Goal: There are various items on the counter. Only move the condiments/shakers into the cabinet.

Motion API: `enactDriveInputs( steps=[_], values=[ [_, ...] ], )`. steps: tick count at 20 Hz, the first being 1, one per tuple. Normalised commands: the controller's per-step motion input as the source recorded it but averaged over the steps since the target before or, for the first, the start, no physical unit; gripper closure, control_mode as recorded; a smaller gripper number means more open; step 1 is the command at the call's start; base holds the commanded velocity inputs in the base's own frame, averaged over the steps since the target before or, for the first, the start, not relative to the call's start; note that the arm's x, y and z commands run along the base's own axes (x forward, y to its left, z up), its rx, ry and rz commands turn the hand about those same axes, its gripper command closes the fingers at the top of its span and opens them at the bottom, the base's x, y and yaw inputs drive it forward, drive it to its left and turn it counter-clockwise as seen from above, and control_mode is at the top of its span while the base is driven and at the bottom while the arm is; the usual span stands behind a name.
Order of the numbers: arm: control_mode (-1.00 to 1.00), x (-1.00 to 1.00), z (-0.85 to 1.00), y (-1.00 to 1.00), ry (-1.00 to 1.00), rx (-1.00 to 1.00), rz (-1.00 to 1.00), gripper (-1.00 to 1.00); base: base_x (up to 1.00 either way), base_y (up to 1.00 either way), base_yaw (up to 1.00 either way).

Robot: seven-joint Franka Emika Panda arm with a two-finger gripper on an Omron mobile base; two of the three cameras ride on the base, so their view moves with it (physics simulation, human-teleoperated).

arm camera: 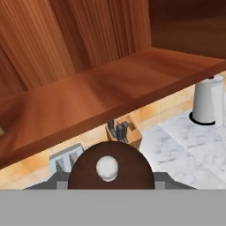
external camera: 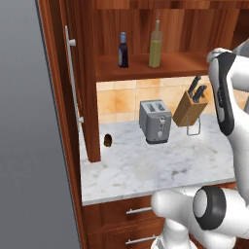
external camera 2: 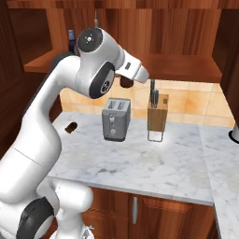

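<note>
The dark-brown pepper mill, with a pale knob on top, sits between my fingers at the bottom of the hand view. My gripper is shut on the pepper mill and holds it in the air above the toaster, just in front of the cabinet shelf. On that shelf the dark bottle with the blue cap and the tall bottle of yellow-green oil stand upright side by side. The cabinet door hangs open at the left. In the left base view my own arm hides the gripper.
On the marble counter stand a grey toaster and a wooden knife block. A small brown lump lies by the cabinet's side panel. A white paper-towel roll stands at the far right.
</note>
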Motion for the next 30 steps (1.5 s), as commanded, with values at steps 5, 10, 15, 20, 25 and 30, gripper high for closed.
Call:
enactDriveInputs(
  steps=[5,10,15,20,25,30],
  values=[
    [-1.0,0.33,0.0,0.14,0.0,0.0,-0.01,1.0,0.0,0.0,0.0],
    [-1.0,0.07,0.01,0.02,0.0,0.0,0.03,1.0,0.0,0.0,0.0],
    [-1.0,0.17,0.01,0.0,0.0,-0.01,0.01,1.0,0.0,0.0,0.0],
    [-1.0,0.11,0.0,0.06,0.0,0.0,0.16,1.0,0.0,0.0,0.0],
    [-1.0,0.01,0.0,0.13,0.0,-0.01,0.21,1.0,0.0,0.0,0.0],
    [-1.0,0.19,0.07,0.11,-0.02,-0.07,0.05,1.0,0.0,0.0,0.0]
  ],
)
